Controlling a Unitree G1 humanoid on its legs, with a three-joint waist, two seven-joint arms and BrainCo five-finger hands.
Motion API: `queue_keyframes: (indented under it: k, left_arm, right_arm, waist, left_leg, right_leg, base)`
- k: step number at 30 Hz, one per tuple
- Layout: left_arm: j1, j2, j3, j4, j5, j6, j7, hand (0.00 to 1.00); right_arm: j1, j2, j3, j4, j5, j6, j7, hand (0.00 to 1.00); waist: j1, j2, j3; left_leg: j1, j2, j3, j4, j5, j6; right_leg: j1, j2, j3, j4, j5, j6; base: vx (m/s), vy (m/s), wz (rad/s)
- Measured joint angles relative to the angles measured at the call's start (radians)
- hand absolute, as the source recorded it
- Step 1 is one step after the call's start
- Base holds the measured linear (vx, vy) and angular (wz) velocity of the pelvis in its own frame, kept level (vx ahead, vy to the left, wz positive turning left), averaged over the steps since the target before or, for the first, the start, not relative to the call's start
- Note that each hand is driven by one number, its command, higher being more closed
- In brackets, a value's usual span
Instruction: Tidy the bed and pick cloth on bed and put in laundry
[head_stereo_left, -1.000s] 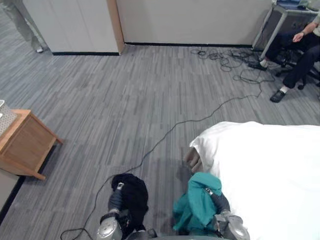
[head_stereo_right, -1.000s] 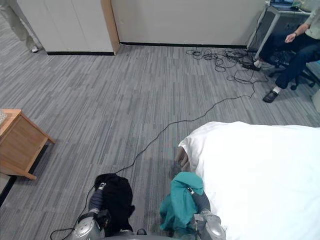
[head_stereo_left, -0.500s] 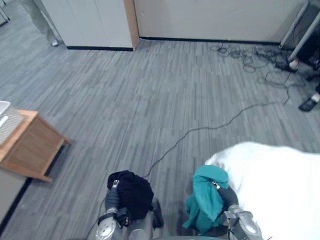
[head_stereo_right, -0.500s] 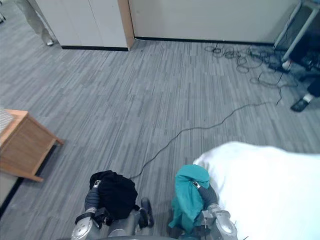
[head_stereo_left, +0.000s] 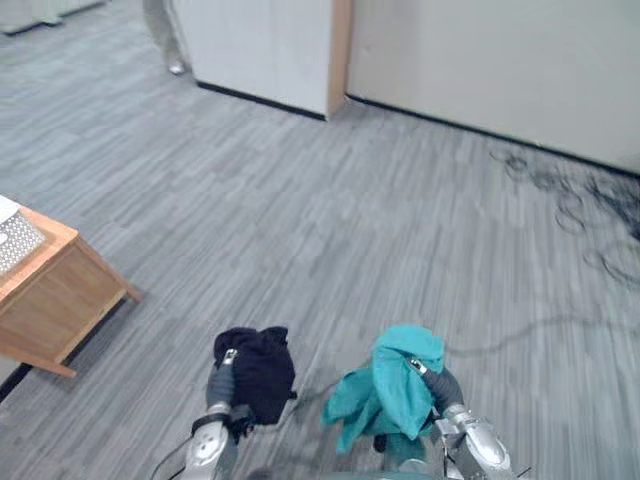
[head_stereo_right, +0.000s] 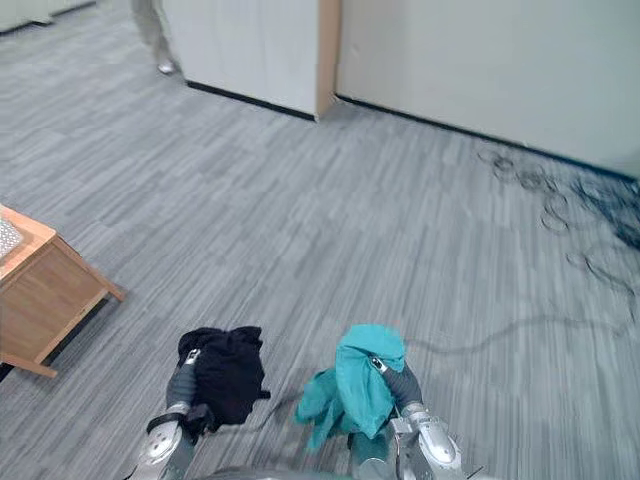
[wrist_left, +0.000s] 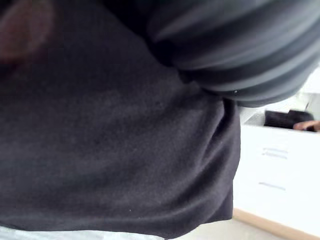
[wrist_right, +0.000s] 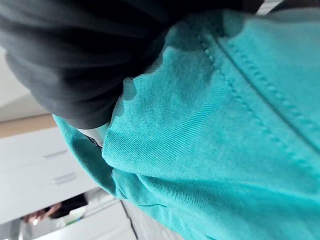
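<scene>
The left hand (head_stereo_left: 223, 378) is raised low in front of the robot with a black cloth (head_stereo_left: 262, 372) bunched over it. The cloth covers the hand from the wrist cover forward and hangs off to the inner side. In the left wrist view the black cloth (wrist_left: 110, 140) lies right against the ribbed cover, so I cannot tell how the hand is closed beneath it.

The right hand (head_stereo_left: 438, 386) is up at about the same height, with a teal cloth (head_stereo_left: 398, 388) draped over it and trailing down toward the middle. In the right wrist view the teal cloth (wrist_right: 225, 125), with a stitched seam, wraps close round the cover. Its grip cannot be told either.

The two cloths are near each other but apart, both off the grey floor (head_stereo_left: 300, 220). A wooden desk (head_stereo_left: 55, 295) stands to the left. Farther off are a white cabinet (head_stereo_left: 265, 45) with a wood edge, a person's leg (head_stereo_left: 160, 30) beside it, and loose cables (head_stereo_left: 570, 195) along the wall (head_stereo_left: 500, 60).
</scene>
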Motion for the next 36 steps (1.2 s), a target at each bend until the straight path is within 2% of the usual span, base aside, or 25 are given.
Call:
queue_keyframes:
  k: [1, 2, 4, 5, 6, 8, 10, 12, 13, 15, 16, 17, 18, 19, 20, 22, 23, 25, 27, 29, 30, 33, 34, 35, 36]
  left_arm:
    - [0.017, -0.017, 0.015, 0.01, -0.017, 0.013, 0.002, 1.0]
    - [0.031, -0.051, 0.033, 0.033, -0.033, 0.021, 0.003, 1.0]
    - [0.04, -0.088, 0.038, 0.047, -0.037, 0.03, 0.007, 1.0]
    - [0.043, -0.108, 0.039, 0.043, -0.037, 0.031, 0.005, 1.0]
    - [0.044, -0.112, 0.041, 0.036, -0.037, 0.031, 0.005, 1.0]
    - [0.053, -0.13, 0.045, -0.003, -0.037, 0.031, 0.023, 1.0]
    - [0.053, -0.141, 0.047, -0.047, -0.039, 0.03, 0.048, 1.0]
    - [0.055, -0.154, 0.047, -0.095, -0.041, 0.031, 0.071, 1.0]
    - [0.06, -0.159, 0.047, -0.118, -0.041, 0.035, 0.079, 1.0]
    - [0.064, -0.159, 0.047, -0.148, -0.041, 0.054, 0.097, 1.0]
    - [0.068, -0.168, 0.049, -0.149, -0.041, 0.066, 0.11, 1.0]
    - [0.078, -0.181, 0.064, -0.148, -0.041, 0.076, 0.123, 1.0]
    - [0.078, -0.181, 0.088, -0.13, -0.037, 0.081, 0.136, 1.0]
    - [0.089, -0.163, 0.107, -0.118, -0.027, 0.082, 0.149, 1.0]
    - [0.084, -0.132, 0.106, -0.116, 0.013, 0.081, 0.164, 1.0]
    - [0.067, -0.129, 0.088, -0.105, 0.074, 0.081, 0.179, 1.0]
    - [0.06, -0.132, 0.069, -0.108, 0.114, 0.076, 0.181, 1.0]
    - [0.045, -0.122, 0.049, -0.123, 0.144, 0.071, 0.184, 1.0]
    - [0.014, -0.086, 0.033, -0.136, 0.167, 0.056, 0.195, 1.0]
    - [0.007, -0.043, 0.035, -0.135, 0.175, 0.054, 0.204, 1.0]
    - [0.008, -0.03, 0.036, -0.135, 0.176, 0.054, 0.206, 1.0]
    - [0.035, 0.0, 0.049, -0.147, 0.175, 0.055, 0.222, 1.0]
    - [0.073, -0.012, 0.062, -0.156, 0.171, 0.062, 0.221, 1.0]
    - [0.085, -0.046, 0.068, -0.166, 0.164, 0.067, 0.22, 1.0]
    - [0.091, -0.107, 0.065, -0.183, 0.159, 0.069, 0.215, 1.0]
  right_arm:
    - [-0.032, -0.011, 0.0, 0.011, 0.0, 0.016, -0.01, 1.0]
    - [-0.076, -0.039, 0.002, 0.013, 0.0, 0.036, -0.009, 1.0]
    - [-0.112, -0.049, 0.01, 0.013, -0.011, 0.04, 0.005, 1.0]
    - [-0.117, -0.055, 0.0, 0.019, -0.026, 0.04, 0.023, 1.0]
    - [-0.117, -0.058, 0.0, 0.021, -0.037, 0.04, 0.026, 1.0]
    - [-0.117, -0.068, 0.001, 0.021, -0.08, 0.038, 0.068, 1.0]
    - [-0.132, -0.081, 0.009, 0.02, -0.102, 0.039, 0.084, 1.0]
    - [-0.137, -0.093, 0.017, 0.008, -0.119, 0.044, 0.086, 1.0]
    - [-0.133, -0.1, 0.017, 0.005, -0.118, 0.05, 0.083, 1.0]
    - [-0.107, -0.099, 0.016, 0.006, -0.117, 0.084, 0.076, 1.0]
    - [-0.093, -0.105, 0.018, 0.007, -0.116, 0.089, 0.078, 1.0]
    - [-0.094, -0.107, 0.027, 0.02, -0.114, 0.091, 0.078, 1.0]
    - [-0.108, -0.095, 0.044, 0.052, -0.102, 0.091, 0.079, 1.0]
    - [-0.116, -0.07, 0.057, 0.088, -0.081, 0.09, 0.081, 1.0]
    - [-0.118, -0.037, 0.051, 0.139, -0.069, 0.085, 0.078, 1.0]
    - [-0.097, -0.024, 0.037, 0.154, -0.068, 0.086, 0.052, 1.0]
    - [-0.079, -0.031, 0.036, 0.154, -0.066, 0.081, 0.033, 1.0]
    - [-0.062, -0.026, 0.037, 0.15, -0.045, 0.065, 0.007, 1.0]
    - [-0.048, -0.007, 0.036, 0.138, -0.032, 0.051, -0.011, 1.0]
    - [-0.048, 0.011, 0.036, 0.12, -0.008, 0.049, -0.022, 1.0]
    - [-0.049, 0.016, 0.036, 0.119, -0.003, 0.05, -0.022, 1.0]
    - [-0.048, 0.02, 0.039, 0.105, 0.002, 0.072, -0.022, 1.0]
    - [-0.054, 0.005, 0.036, 0.084, 0.004, 0.083, -0.023, 1.0]
    - [-0.071, -0.006, 0.034, 0.081, 0.019, 0.083, -0.023, 1.0]
    - [-0.07, -0.038, 0.01, 0.066, 0.036, 0.084, -0.021, 1.0]
  waist:
    - [0.014, 0.013, -0.006]
    - [0.021, 0.052, -0.009]
    - [0.04, 0.087, 0.0]
    - [0.042, 0.099, 0.013]
    - [0.042, 0.098, 0.023]
    - [0.078, 0.088, 0.035]
    - [0.096, 0.084, 0.042]
    - [0.099, 0.09, 0.05]
    - [0.099, 0.1, 0.05]
    - [0.125, 0.091, 0.041]
    - [0.132, 0.103, 0.028]
    - [0.137, 0.115, 0.013]
    - [0.141, 0.095, -0.002]
    - [0.137, 0.051, -0.023]
    - [0.12, -0.003, -0.025]
    - [0.105, -0.003, -0.016]
    - [0.08, 0.028, -0.006]
    - [0.056, 0.055, -0.007]
    - [0.047, 0.059, -0.005]
    - [0.044, 0.038, 0.001]
    - [0.044, 0.026, 0.003]
    - [0.044, -0.009, -0.02]
    - [0.046, 0.009, -0.054]
    - [0.031, 0.026, -0.052]
    - [0.01, 0.08, -0.044]
  left_leg:
    - [-0.07, 0.036, -0.011, 0.189, 0.034, 0.045]
    - [-0.181, 0.095, -0.02, 0.423, 0.176, 0.108]
    - [-0.308, 0.133, -0.054, 0.631, 0.39, 0.113]
    - [-0.399, 0.089, -0.078, 0.74, 0.295, 0.076]
    - [-0.421, 0.06, -0.079, 0.75, 0.266, 0.071]
    - [-0.52, -0.083, -0.012, 0.614, 0.176, 0.019]
    - [-0.58, -0.152, 0.112, 0.408, 0.179, 0.006]
    - [-0.602, -0.163, 0.331, 0.178, 0.217, -0.036]
    - [-0.599, -0.161, 0.439, 0.088, 0.24, -0.037]
    - [-0.581, -0.183, 0.594, -0.002, 0.235, 0.022]
    - [-0.574, -0.192, 0.592, -0.006, 0.216, 0.052]
    - [-0.568, -0.19, 0.56, -0.012, 0.228, 0.167]
    - [-0.572, -0.195, 0.536, 0.0, 0.259, 0.294]
    - [-0.57, -0.204, 0.509, 0.007, 0.287, 0.348]
    - [-0.552, -0.253, 0.411, 0.015, 0.303, 0.377]
    - [-0.478, -0.294, 0.296, 0.011, 0.285, 0.371]
    - [-0.401, -0.301, 0.186, -0.002, 0.267, 0.352]
    - [-0.339, -0.295, 0.047, -0.028, 0.25, 0.327]
    - [-0.299, -0.29, -0.069, -0.053, 0.227, 0.302]
    - [-0.24, -0.284, -0.162, -0.053, 0.188, 0.259]
    - [-0.22, -0.286, -0.176, -0.049, 0.171, 0.246]
    - [-0.11, -0.273, -0.239, -0.008, 0.034, 0.215]
    - [-0.079, -0.24, -0.237, 0.039, -0.002, 0.172]
    - [-0.16, -0.204, -0.17, 0.228, 0.001, 0.146]
    - [-0.314, -0.102, -0.05, 0.558, 0.11, 0.081]
  right_leg:
    - [-0.009, 0.026, -0.007, 0.085, -0.023, -0.054]
    - [0.024, 0.071, -0.03, 0.1, -0.084, -0.09]
    - [0.111, 0.132, -0.043, 0.026, -0.113, -0.133]
    - [0.201, 0.154, -0.049, -0.044, -0.126, -0.158]
    - [0.243, 0.157, -0.054, -0.072, -0.131, -0.166]
    - [0.394, 0.171, -0.066, -0.175, -0.154, -0.2]
    - [0.482, 0.187, -0.083, -0.246, -0.168, -0.208]
    - [0.588, 0.228, -0.137, -0.336, -0.18, -0.186]
    - [0.646, 0.261, -0.174, -0.38, -0.193, -0.167]
    - [0.719, 0.298, -0.253, -0.352, -0.296, -0.136]
    - [0.704, 0.31, -0.276, -0.244, -0.342, -0.111]
    - [0.639, 0.305, -0.294, -0.051, -0.378, -0.096]
    - [0.547, 0.261, -0.3, 0.178, -0.37, -0.077]
    - [0.449, 0.204, -0.3, 0.405, -0.284, 0.001]
    - [0.37, 0.129, -0.331, 0.598, -0.21, -0.02]
    - [0.325, 0.062, -0.321, 0.663, -0.286, -0.068]
    - [0.29, 0.068, -0.233, 0.609, -0.337, -0.058]
    - [0.224, 0.084, -0.104, 0.451, -0.362, -0.023]
    - [0.134, 0.077, 0.017, 0.197, -0.328, 0.012]
    - [0.069, 0.057, 0.15, -0.143, -0.165, 0.073]
    - [0.058, 0.05, 0.172, -0.168, -0.144, 0.087]
    - [0.059, 0.036, 0.184, -0.156, -0.085, 0.034]
    - [0.057, 0.067, 0.157, -0.095, -0.04, 0.016]
    - [0.061, 0.077, 0.118, -0.049, -0.032, -0.001]
    - [0.114, 0.123, 0.065, -0.059, -0.038, -0.038]
  base:
    - [0.77, -0.7, 0.19]
    - [0.6, -0.573, -0.07]
    - [0.61, -0.453, -0.15]
    - [0.61, -0.408, -0.03]
    - [0.58, -0.37, 0.11]
    - [0.53, -0.323, -0.02]
    - [0.54, -0.3, 0.11]
    - [0.55, -0.284, 0.46]
    - [0.52, -0.251, 0.65]
    - [0.55, -0.255, 0.66]
    - [0.55, -0.21, 0.52]
    - [0.47, -0.156, 0.42]
    - [0.59, -0.184, 0.45]
    - [0.69, -0.234, 1.02]
    - [0.7, -0.246, 1.28]
    - [0.68, -0.218, 1.99]
    - [0.61, -0.179, 2.23]
    - [0.52, -0.212, 2.3]
    - [0.46, -0.302, 1.79]
    - [0.44, -0.42, 1.15]
    - [0.43, -0.443, 1.09]
    - [0.54, -0.528, 0.69]
    - [0.57, -0.483, 0.55]
    - [0.76, -0.667, 0.7]
    - [0.49, -0.457, 0.65]
